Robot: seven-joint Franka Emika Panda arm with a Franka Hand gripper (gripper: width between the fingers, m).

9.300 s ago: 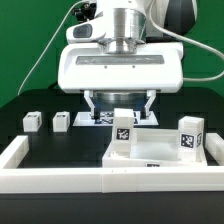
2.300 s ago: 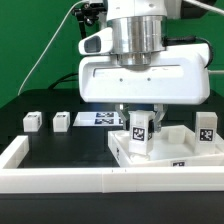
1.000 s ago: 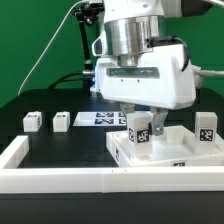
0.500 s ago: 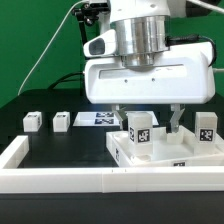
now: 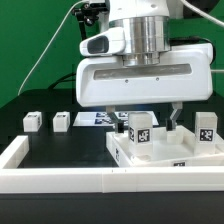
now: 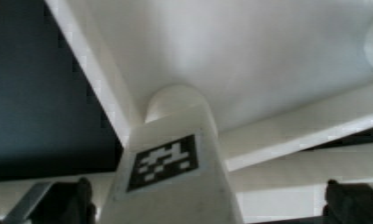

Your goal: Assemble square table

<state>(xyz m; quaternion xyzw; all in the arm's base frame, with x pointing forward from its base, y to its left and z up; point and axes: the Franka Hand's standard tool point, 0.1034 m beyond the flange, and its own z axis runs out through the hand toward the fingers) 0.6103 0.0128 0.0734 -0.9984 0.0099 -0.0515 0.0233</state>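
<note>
The white square tabletop (image 5: 163, 153) lies at the exterior view's right with its sockets up. One white tagged leg (image 5: 141, 130) stands upright in its near-left corner, and a second leg (image 5: 207, 130) stands at its right corner. My gripper (image 5: 147, 118) hangs over the first leg, open, with one finger (image 5: 118, 119) on each side and not touching it. In the wrist view the same leg (image 6: 167, 150) rises between my spread fingers (image 6: 66, 202), nearer to one of them, with the tabletop (image 6: 254, 60) below. Two more loose legs (image 5: 32, 121) (image 5: 61, 121) sit at the left.
The marker board (image 5: 98, 118) lies flat behind the tabletop. A low white border wall (image 5: 55, 179) runs along the front and up the left side (image 5: 12, 153). A green backdrop stands behind the arm.
A second ago my gripper was turned and open over the near-left leg. It has since squared up, leaving the leg standing in the corner, and has shifted slightly left.
</note>
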